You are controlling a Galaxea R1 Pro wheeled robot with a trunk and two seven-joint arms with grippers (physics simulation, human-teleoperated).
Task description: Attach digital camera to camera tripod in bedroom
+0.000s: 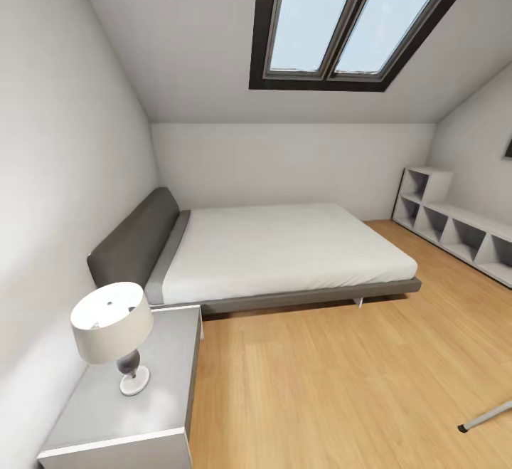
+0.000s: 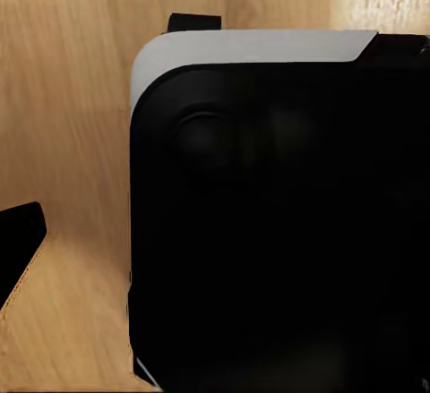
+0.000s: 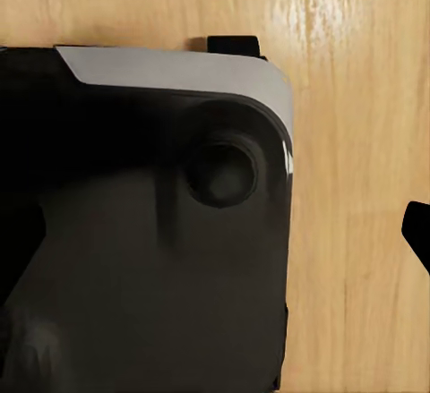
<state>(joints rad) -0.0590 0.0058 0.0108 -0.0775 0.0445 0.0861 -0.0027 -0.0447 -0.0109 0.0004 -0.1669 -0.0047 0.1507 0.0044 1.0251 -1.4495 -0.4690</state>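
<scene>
**Bedroom in sight, one tripod leg at the edge**

While the head view looks over the bedroom, a grey platform bed (image 1: 284,255) stands at the far wall, white cube shelves (image 1: 455,227) at right, a lamp (image 1: 114,330) on a near-left nightstand (image 1: 142,412). One silver-grey leg of the camera tripod (image 1: 487,418) shows at near right on the plank floor (image 1: 341,383).

Both wrist views show the robot's black base (image 2: 278,223) above wood; whether either gripper's fingers are spread or pressed together, I cannot tell.

White walls (image 1: 64,134) all round, light wood plank floor (image 1: 334,383). Grey bed (image 1: 284,248) with a darker grey headboard (image 1: 135,238) and pale sheet. White shelves (image 1: 455,223) far right, white lamp (image 1: 114,327) on a pale grey table (image 1: 163,376), silver-grey tripod leg (image 1: 487,415) with black foot near right.
</scene>
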